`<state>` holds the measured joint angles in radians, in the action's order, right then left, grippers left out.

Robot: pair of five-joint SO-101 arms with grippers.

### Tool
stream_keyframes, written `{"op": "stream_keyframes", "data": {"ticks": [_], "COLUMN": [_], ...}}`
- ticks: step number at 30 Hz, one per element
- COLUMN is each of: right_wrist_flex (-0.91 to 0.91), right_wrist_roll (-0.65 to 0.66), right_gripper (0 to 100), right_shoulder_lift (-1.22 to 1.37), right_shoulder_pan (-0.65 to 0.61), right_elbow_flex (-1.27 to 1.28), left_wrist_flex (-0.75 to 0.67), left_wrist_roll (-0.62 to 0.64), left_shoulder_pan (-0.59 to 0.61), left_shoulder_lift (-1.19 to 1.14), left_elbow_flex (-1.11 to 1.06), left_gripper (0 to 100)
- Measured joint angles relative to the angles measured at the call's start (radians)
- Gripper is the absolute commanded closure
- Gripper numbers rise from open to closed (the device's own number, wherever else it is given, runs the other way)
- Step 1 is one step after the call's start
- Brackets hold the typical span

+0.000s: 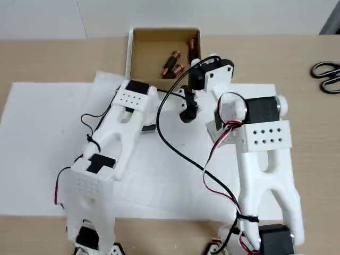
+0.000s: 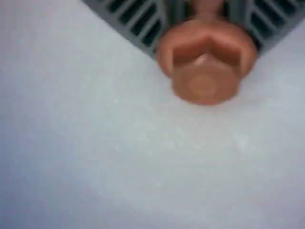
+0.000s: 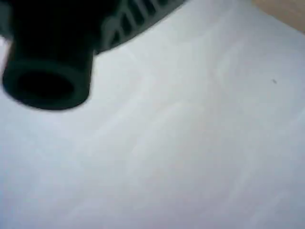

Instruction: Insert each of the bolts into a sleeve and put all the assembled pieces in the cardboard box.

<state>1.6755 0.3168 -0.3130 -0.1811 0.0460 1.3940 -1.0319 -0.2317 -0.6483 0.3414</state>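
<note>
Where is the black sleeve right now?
The black sleeve sits in the right arm's jaws, over the white paper, just in front of the cardboard box.

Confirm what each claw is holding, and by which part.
The left claw holds the orange bolt by its shank, hex head free. The right claw holds the black sleeve by its rear part, open end free.

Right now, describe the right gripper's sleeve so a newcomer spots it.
Find the cardboard box at the table's far edge; just before it hangs the right gripper. Its sleeve is a black hollow tube, unlike the copper-coloured bolt nearby.
</note>
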Motion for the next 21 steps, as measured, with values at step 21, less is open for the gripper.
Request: {"op": "stream_keyframes", "data": {"ticks": [21], "right_wrist_flex": [0.0], "right_wrist_roll": [-0.003], "right_gripper": [99.5], "right_shoulder_lift": [0.0], "right_shoulder_pan": [-0.003], "right_elbow_flex": [0.0], "left_wrist_flex": [0.341], "left_wrist_roll": [0.477], "left_shoulder_pan": [0.041], "left_shoulder_lift": [-0.011], "left_elbow_flex": [0.743], "left_gripper": [99]}}
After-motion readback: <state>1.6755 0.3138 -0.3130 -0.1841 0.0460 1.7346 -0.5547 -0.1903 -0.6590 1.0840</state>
